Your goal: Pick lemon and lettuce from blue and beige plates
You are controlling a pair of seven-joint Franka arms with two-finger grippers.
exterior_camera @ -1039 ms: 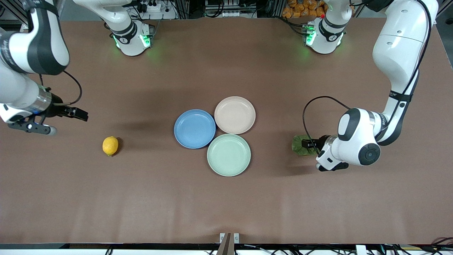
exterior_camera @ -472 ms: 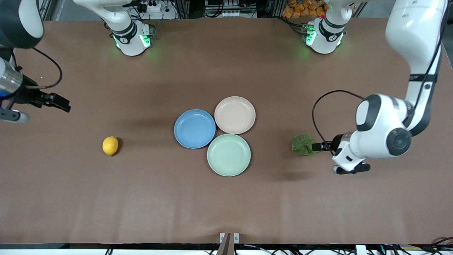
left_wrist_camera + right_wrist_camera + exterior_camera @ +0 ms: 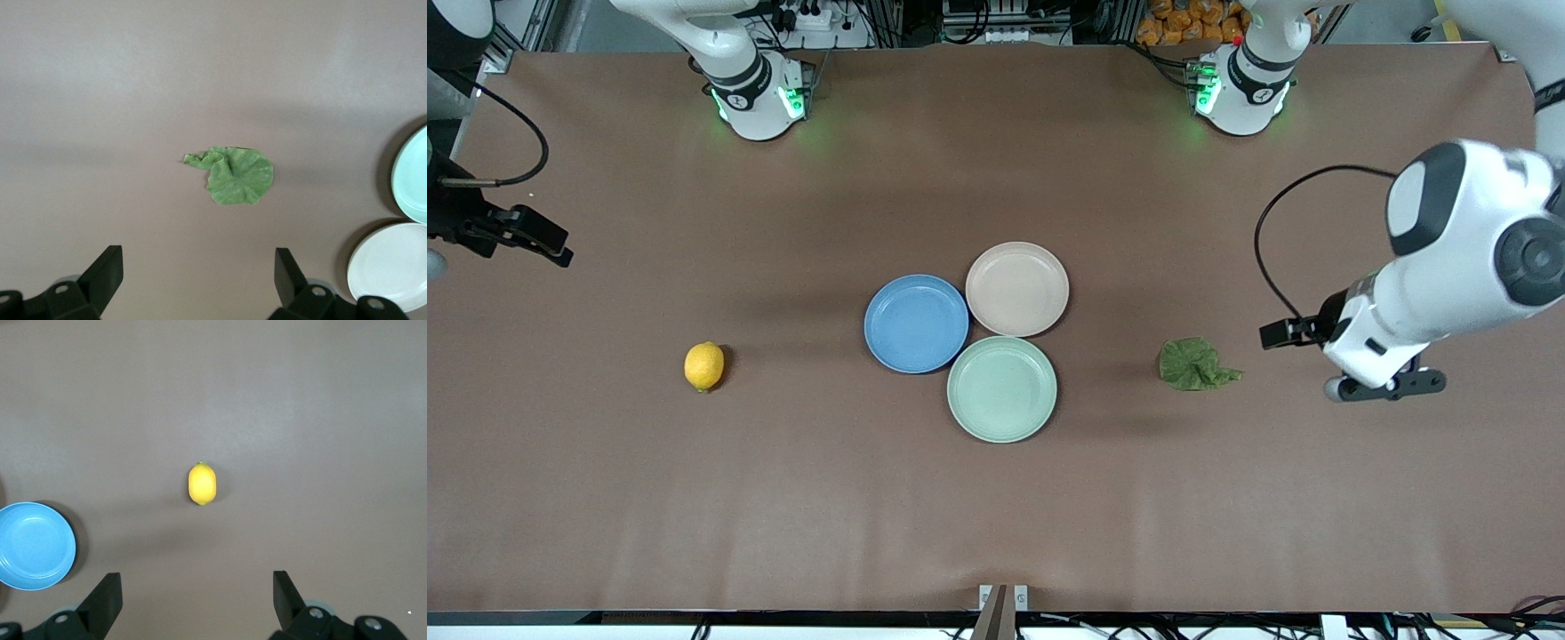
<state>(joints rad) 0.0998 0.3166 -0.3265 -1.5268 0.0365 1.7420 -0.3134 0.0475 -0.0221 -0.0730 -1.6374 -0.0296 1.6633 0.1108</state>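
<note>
The lemon (image 3: 704,365) lies on the bare table toward the right arm's end, also in the right wrist view (image 3: 202,484). The lettuce (image 3: 1192,364) lies flat on the table toward the left arm's end, also in the left wrist view (image 3: 233,175). The blue plate (image 3: 916,323) and the beige plate (image 3: 1016,289) sit empty at the table's middle. My left gripper (image 3: 1273,335) is open and empty, up over the table beside the lettuce (image 3: 199,267). My right gripper (image 3: 551,247) is open and empty, high over the table's right-arm end (image 3: 197,587).
An empty pale mint-green plate (image 3: 1002,388) touches the blue and beige plates, nearer to the front camera. The blue plate (image 3: 33,547) shows in the right wrist view; the mint plate (image 3: 413,177) and the beige plate (image 3: 387,267) show in the left wrist view.
The left gripper has drawn back and up from the lettuce, which stays on the table. The right gripper has moved up and toward its table end, away from the lemon.
</note>
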